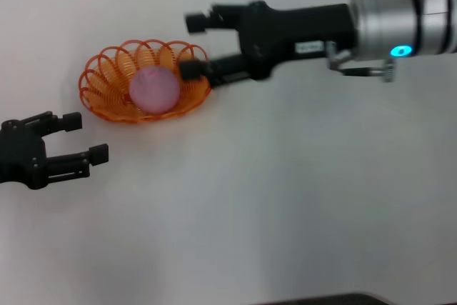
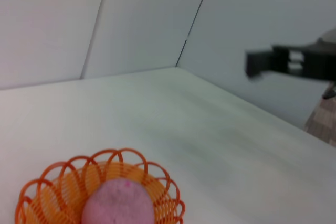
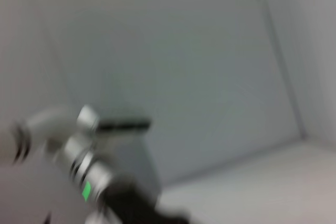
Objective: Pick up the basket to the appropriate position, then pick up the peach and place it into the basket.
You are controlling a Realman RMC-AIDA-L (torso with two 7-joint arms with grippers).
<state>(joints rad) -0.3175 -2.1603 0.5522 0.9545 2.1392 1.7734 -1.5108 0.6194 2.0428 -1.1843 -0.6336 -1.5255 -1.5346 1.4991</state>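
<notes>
The oval orange wire basket (image 1: 108, 98) sits on the white table, left of centre. The pink peach (image 1: 153, 89) lies inside it. Both also show in the left wrist view, the basket (image 2: 58, 182) with the peach (image 2: 118, 203) in it. My right gripper (image 1: 191, 46) is open and empty, its fingers just right of and above the basket's right rim. Its dark fingers (image 2: 260, 62) also show far off in the left wrist view. My left gripper (image 1: 84, 138) is open and empty, above the table in front and to the left of the basket.
The white table (image 1: 285, 191) stretches bare to the front and right. The right arm's silver forearm (image 1: 400, 23) reaches in from the upper right. Pale walls stand behind the table in the wrist views.
</notes>
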